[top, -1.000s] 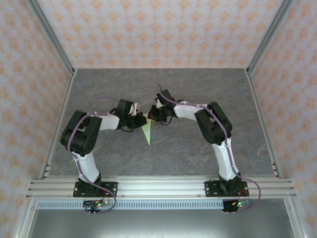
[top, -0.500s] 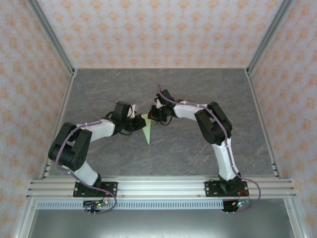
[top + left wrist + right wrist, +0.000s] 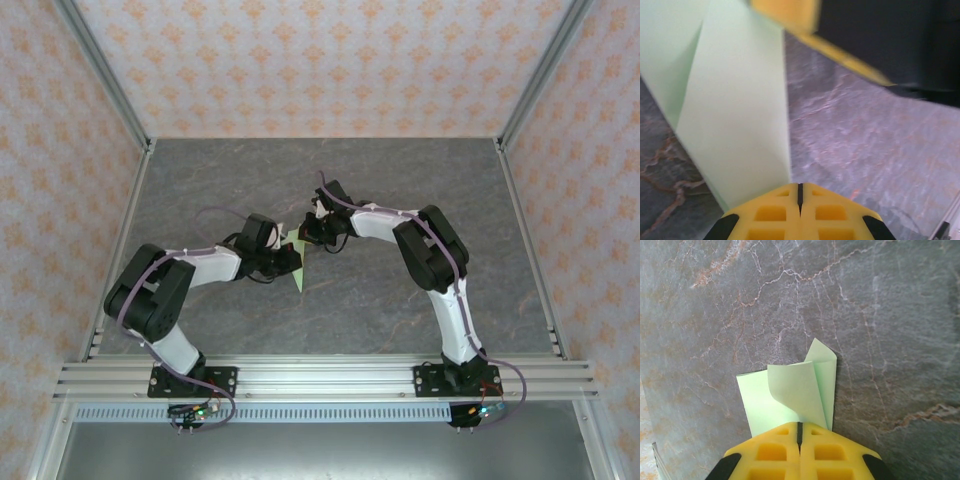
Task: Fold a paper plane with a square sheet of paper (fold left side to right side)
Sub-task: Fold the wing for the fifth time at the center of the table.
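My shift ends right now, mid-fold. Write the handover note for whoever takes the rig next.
Left claw: shut, tips at the edge of the paper plane; pinching or only pressing, I cannot tell.
Right claw: shut, tips at the plane's wide end, where one flap curls up.
Paper plane: on the table, between the claws, point toward the arm bases.
Done: sheet folded into a narrow dart.
Left: probably flatten the curled flap and press the creases.
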Available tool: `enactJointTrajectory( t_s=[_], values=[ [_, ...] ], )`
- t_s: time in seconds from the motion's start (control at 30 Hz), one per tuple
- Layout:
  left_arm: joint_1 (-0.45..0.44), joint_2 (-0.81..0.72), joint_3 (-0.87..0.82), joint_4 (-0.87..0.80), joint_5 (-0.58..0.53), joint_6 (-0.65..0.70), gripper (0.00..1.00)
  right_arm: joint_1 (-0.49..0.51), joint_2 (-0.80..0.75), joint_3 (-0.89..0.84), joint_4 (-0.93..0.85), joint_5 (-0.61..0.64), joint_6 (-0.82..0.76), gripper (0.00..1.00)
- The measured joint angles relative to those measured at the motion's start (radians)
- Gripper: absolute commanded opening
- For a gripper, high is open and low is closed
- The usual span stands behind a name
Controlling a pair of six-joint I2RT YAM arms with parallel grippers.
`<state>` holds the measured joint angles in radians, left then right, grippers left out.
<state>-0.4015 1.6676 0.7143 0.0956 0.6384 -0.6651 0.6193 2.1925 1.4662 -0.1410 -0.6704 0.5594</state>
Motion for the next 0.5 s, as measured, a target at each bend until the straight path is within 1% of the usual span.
enactJointTrajectory(
  t_s=[0.27,0.37,0.5],
  values=[
    [0.002,0.024,-0.019,0.03,-0.003,0.001,0.0,0.0,-0.027,-0.017,-0.002,0.002,-0.005,0.0],
    [0.002,0.024,-0.025,0.042,-0.004,0.001,0.0,0.0,-0.083,-0.052,-0.003,0.002,-0.008,0.0],
    [0.002,0.024,-0.031,0.052,-0.006,0.001,0.0,0.005,-0.198,-0.137,0.008,0.001,-0.007,0.0]
  ],
)
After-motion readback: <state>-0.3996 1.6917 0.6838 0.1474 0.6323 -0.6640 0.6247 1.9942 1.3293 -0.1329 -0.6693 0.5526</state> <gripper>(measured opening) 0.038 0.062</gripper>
